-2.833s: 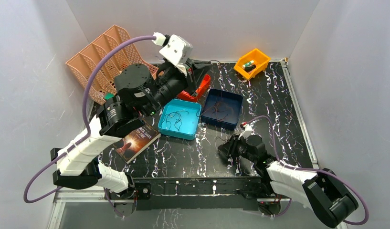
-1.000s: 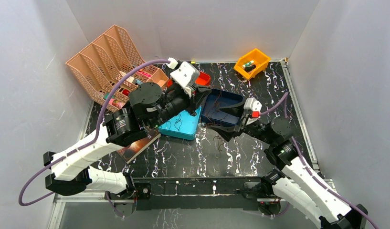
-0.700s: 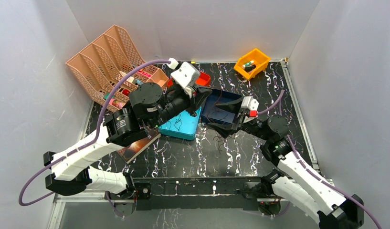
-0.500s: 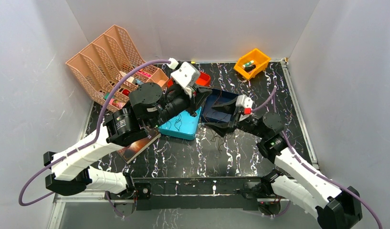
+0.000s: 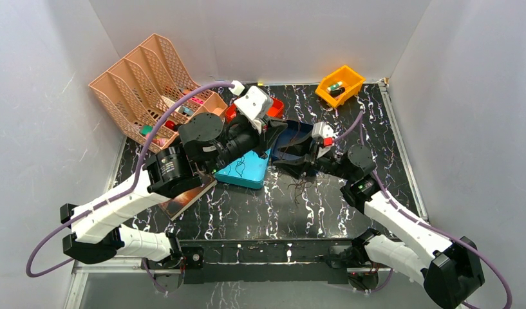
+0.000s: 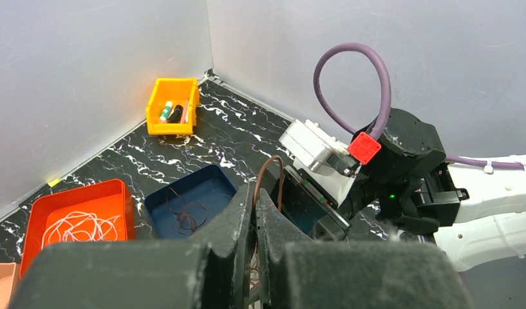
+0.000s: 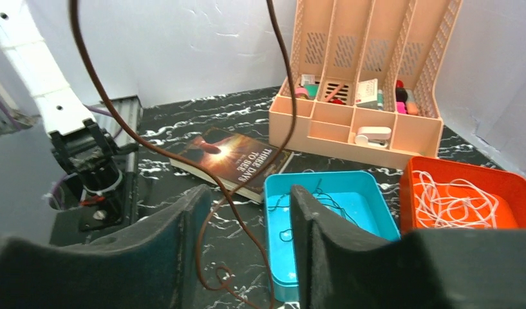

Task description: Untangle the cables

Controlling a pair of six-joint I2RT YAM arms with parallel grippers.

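Observation:
My left gripper point(image 6: 253, 193) is shut on the dark reddish-brown cable point(image 6: 260, 183), which loops up above its tips. The same cable point(image 7: 202, 228) hangs down between the fingers of my right gripper point(image 7: 247, 193), whose jaws stand apart around it, and its tail trails onto the table point(image 5: 297, 187). Both grippers meet over the trays, left point(image 5: 273, 132) and right point(image 5: 300, 151). More brown cable point(image 6: 186, 215) lies in the navy tray point(image 6: 212, 190). White cable point(image 7: 456, 203) fills the orange tray point(image 7: 498, 183). Thin black cable point(image 7: 331, 203) lies in the teal tray point(image 7: 369, 222).
A pink desk organizer point(image 5: 144, 77) with small items stands at the back left. A book point(image 5: 183, 196) lies beside the teal tray. A yellow bin point(image 5: 340, 84) holding small items sits at the back right corner. White walls enclose the black marbled table.
My right arm has swung left toward the left gripper, and its jaws have narrowed around the hanging brown cable. The left arm came down earlier and has since held the cable, barely moving.

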